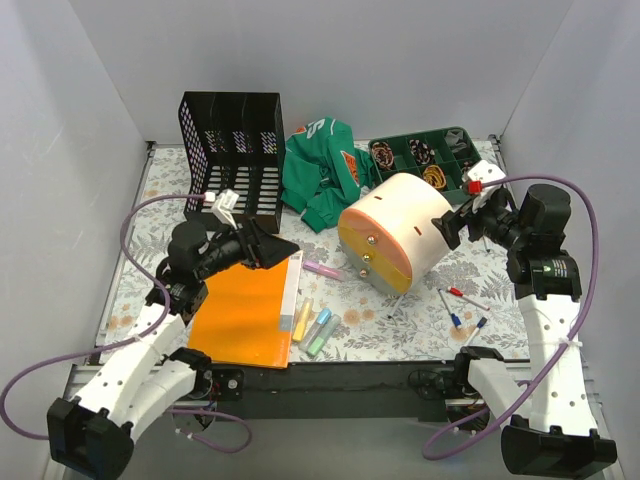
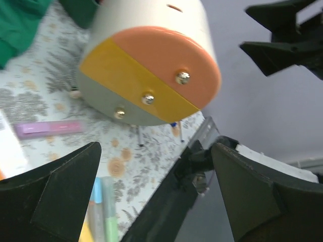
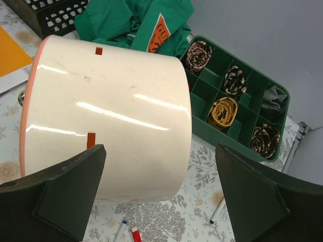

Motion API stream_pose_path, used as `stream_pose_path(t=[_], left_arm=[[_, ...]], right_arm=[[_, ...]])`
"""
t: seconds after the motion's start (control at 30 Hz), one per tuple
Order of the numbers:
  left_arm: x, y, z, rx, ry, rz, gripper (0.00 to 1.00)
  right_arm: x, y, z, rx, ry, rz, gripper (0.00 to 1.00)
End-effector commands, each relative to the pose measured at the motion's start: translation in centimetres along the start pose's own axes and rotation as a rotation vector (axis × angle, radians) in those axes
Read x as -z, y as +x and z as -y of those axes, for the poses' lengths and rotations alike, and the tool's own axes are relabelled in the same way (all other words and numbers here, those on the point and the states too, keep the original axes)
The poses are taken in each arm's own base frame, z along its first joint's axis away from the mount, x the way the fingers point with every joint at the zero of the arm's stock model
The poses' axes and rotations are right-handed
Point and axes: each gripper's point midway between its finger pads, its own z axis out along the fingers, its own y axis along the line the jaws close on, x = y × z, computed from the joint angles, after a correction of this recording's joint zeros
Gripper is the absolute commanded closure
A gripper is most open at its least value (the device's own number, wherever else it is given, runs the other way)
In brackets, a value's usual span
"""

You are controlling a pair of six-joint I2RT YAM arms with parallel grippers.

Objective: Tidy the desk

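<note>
Desk (image 1: 420,312): one cream cylinder (image 1: 395,232), one orange folder (image 1: 240,312), one black rack (image 1: 232,150); left tool (image 2: 156,147), right tool (image 3: 160,148) gaping, empty

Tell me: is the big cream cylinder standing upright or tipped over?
Tipped over: the cylinder rests on its curved wall on the desk, its three-coloured knobbed end facing sideways.

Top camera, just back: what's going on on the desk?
Both arms face the cream drum lying on its side in the middle of the desk. The right end effector is open beside its rear end; the left end effector is open above the orange folder, facing the drum's knobbed front. Neither holds anything. Highlighters and pens lie loose near the front edge.
</note>
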Motion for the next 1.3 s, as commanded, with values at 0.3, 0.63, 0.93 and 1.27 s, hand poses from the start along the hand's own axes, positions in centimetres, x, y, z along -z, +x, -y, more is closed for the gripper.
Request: stream_pose_path(t=[0.3, 0.63, 0.93, 1.27], left_arm=[[-6.8, 2.7, 3.7, 0.332, -0.138, -0.018, 0.09], [-10.2, 4.0, 5.7, 0.533, -0.164, 0.013, 0.27], [-13.7, 4.3, 6.0, 0.545, -0.215, 0.033, 0.49], [-16.5, 5.0, 6.6, 0.540, -0.204, -0.014, 0.51]], right_arm=[[0.7, 0.2, -2.7, 0.027, -0.113, 0.032, 0.01], [0.7, 0.0, -2.8, -0.014, -0.120, 0.046, 0.02], [0.8, 0.3, -2.5, -0.030, -0.102, 0.046, 0.02], [0.9, 0.3, -2.3, -0.038, -0.095, 0.045, 0.01]])
